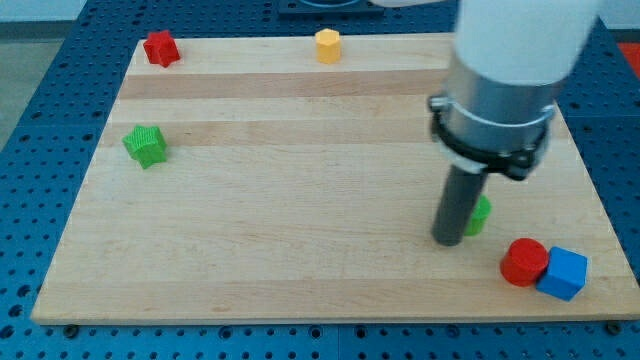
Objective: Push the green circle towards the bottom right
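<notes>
The green circle (481, 215) lies at the board's right, mostly hidden behind my rod. My tip (447, 241) rests on the board just to the circle's left and touches or nearly touches it. A red round block (524, 262) and a blue cube (563, 273) sit side by side towards the view's bottom right of the circle.
A green star block (146, 145) lies at the left. A red star block (160, 48) sits at the top left corner. A yellow hexagon block (328, 45) sits at the top edge. The wooden board (300, 200) rests on a blue perforated table.
</notes>
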You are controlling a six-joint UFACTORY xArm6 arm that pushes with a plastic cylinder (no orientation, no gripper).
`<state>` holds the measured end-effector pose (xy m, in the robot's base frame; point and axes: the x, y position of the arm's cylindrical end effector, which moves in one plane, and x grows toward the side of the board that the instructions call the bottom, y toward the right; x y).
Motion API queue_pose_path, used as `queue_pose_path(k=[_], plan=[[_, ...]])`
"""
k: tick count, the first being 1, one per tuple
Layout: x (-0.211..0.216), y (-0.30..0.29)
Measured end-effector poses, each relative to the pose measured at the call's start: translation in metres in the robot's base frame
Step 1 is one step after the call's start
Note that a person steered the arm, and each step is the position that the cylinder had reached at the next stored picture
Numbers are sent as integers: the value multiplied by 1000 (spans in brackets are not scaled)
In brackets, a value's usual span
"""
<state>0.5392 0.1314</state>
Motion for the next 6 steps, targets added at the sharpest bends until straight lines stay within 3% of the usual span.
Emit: queue_pose_path(k=[4,6], plan=[[-112,22],[-74,30]])
